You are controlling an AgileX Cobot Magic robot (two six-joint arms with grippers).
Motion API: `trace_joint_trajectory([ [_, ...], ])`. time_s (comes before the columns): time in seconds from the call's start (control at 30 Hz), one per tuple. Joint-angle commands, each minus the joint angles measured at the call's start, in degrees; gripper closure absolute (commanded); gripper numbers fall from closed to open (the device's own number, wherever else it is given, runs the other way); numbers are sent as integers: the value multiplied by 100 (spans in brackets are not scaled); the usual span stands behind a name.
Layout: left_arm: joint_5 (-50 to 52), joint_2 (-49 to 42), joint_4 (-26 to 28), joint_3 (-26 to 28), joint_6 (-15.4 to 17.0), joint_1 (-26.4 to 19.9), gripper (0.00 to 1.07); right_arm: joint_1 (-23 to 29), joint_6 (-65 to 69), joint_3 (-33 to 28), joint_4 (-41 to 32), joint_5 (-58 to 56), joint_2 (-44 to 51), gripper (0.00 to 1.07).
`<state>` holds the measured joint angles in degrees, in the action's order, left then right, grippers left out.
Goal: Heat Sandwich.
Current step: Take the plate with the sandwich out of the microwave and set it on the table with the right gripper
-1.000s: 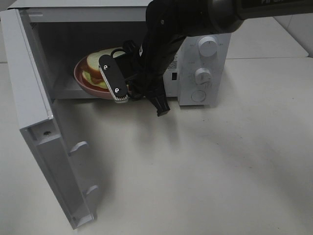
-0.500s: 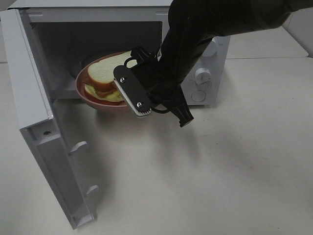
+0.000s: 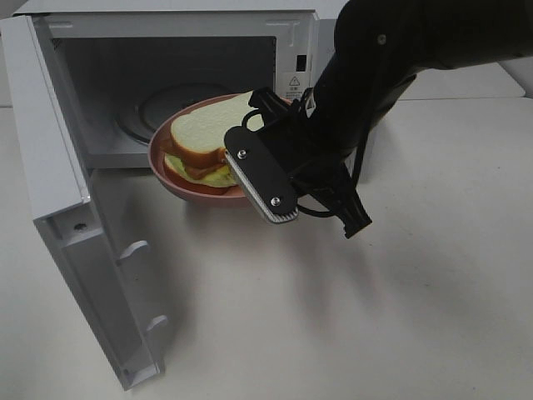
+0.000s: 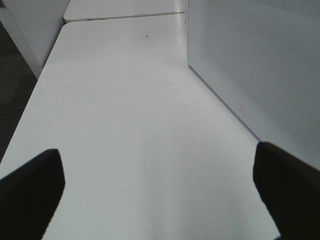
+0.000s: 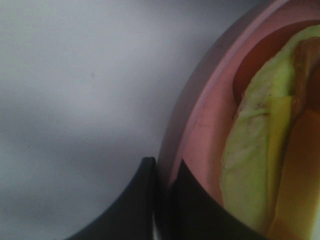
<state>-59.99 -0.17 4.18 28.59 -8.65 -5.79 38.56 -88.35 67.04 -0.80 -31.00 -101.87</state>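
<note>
The sandwich (image 3: 198, 140), white bread with green and reddish filling, lies on a pink plate (image 3: 176, 185). The plate hangs at the mouth of the open microwave (image 3: 291, 37), mostly outside the cavity and above the table. My right gripper (image 3: 250, 179) is shut on the plate's right rim. In the right wrist view its fingertips (image 5: 162, 167) pinch the pink rim (image 5: 200, 130), with the sandwich (image 5: 260, 150) just beyond. My left gripper (image 4: 160, 190) stands open over bare table, nothing between its fingers (image 4: 30, 195).
The microwave door (image 3: 67, 233) swings out to the left front, with the glass turntable (image 3: 162, 104) visible inside. The right arm hides the control panel. The microwave's outer side wall (image 4: 260, 65) stands beside the left gripper. White table (image 3: 375, 317) spreads in front.
My right gripper has drawn the plate with the sandwich out of the microwave cavity, toward the front and right. The left gripper has not moved.
</note>
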Motion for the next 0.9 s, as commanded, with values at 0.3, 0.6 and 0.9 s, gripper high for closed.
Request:
trace_joint_trajectory([
  [0.3,52,-126,11,-17,17,-23,9,23,74,-842,6,235,819,107],
  [0.6,52,-126,11,-17,17,-23,9,23,172,-1432,6,269,1329,107],
  [0.9,52,-126,11,-17,17,-23,9,23,401,-2080,23,298,2091,107],
])
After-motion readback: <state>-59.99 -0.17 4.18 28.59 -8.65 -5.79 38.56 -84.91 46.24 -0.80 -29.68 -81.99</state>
